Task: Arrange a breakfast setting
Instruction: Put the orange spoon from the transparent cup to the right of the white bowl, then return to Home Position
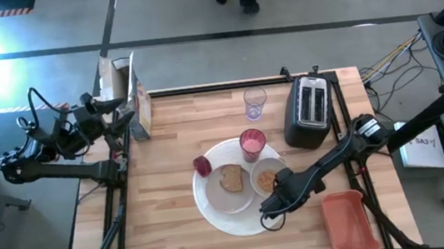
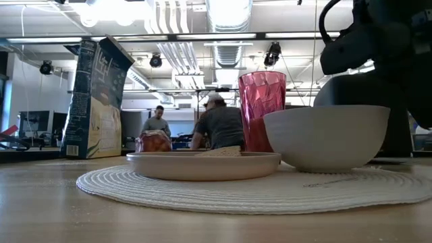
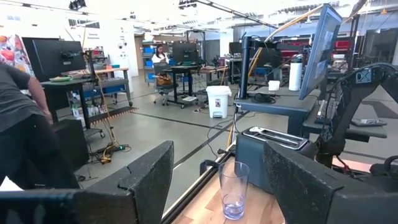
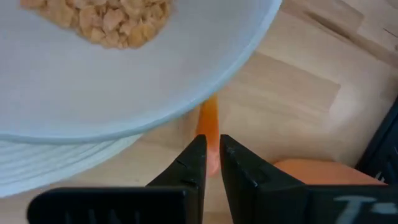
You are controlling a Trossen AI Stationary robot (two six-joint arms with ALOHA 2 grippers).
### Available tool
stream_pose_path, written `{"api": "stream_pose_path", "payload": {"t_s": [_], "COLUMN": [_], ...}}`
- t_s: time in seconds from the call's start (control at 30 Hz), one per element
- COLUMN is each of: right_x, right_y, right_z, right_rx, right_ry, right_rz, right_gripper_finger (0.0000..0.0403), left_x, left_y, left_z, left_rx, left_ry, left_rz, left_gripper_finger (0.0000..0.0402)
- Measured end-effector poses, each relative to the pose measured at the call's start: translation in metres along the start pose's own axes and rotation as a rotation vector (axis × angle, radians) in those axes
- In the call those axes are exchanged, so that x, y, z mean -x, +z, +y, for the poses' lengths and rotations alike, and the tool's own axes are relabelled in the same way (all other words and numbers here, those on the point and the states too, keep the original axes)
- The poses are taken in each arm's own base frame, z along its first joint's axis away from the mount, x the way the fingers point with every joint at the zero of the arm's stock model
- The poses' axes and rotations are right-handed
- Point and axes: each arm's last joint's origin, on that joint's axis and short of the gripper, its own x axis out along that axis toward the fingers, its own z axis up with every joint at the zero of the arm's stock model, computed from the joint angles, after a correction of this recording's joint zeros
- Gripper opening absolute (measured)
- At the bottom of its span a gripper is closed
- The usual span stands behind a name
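Observation:
A round white plate (image 1: 217,194) lies on a white woven mat (image 2: 256,189) and carries a brown toast slice (image 1: 231,178). A dark red fruit (image 1: 202,165) sits at the plate's far left rim. A white bowl (image 1: 266,178) with orange-tan cereal (image 4: 106,22) and a pink cup (image 1: 253,144) stand on the mat. My right gripper (image 1: 272,211) is at the bowl's near side, shut on a thin orange utensil (image 4: 208,127). My left gripper (image 3: 221,186) is open and empty by the cereal box (image 1: 137,101) at the far left. My right gripper pinches the thin orange utensil (image 4: 209,149) between its two fingertips (image 4: 198,155). The piece runs from the fingers toward the bowl's rim (image 4: 205,102), low over the table. Its other end is hidden under the rim.
A black toaster (image 1: 311,110) stands at the far right, and a clear cup (image 1: 255,102) stands left of it. An orange-red tray (image 1: 351,223) lies at the near right, close to my right arm. People stand in the room beyond the table.

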Motion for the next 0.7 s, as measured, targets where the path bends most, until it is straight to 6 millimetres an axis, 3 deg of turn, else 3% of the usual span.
{"api": "stream_pose_path", "payload": {"t_s": [0.23,0.47,0.6,0.7], "right_x": [0.005,0.045,0.075,0.094], "right_y": [-0.003,-0.004,0.001,0.006], "right_z": [-0.005,-0.034,-0.058,-0.078], "right_rx": [0.031,0.089,0.216,0.372], "right_ry": [-0.01,0.126,0.271,0.356], "right_rz": [0.097,0.126,0.01,-0.172], "right_gripper_finger": [0.007,0.0088,0.0089,0.0085], "left_x": [0.0,0.007,0.017,0.022], "left_y": [0.0,0.013,0.022,0.021], "left_z": [0.0,0.002,0.004,0.005], "left_rx": [0.001,0.042,0.052,0.081], "left_ry": [0.0,-0.121,-0.266,-0.313], "left_rz": [-0.001,-0.024,0.026,0.085], "left_gripper_finger": [0.023,0.023,0.023,0.023]}}
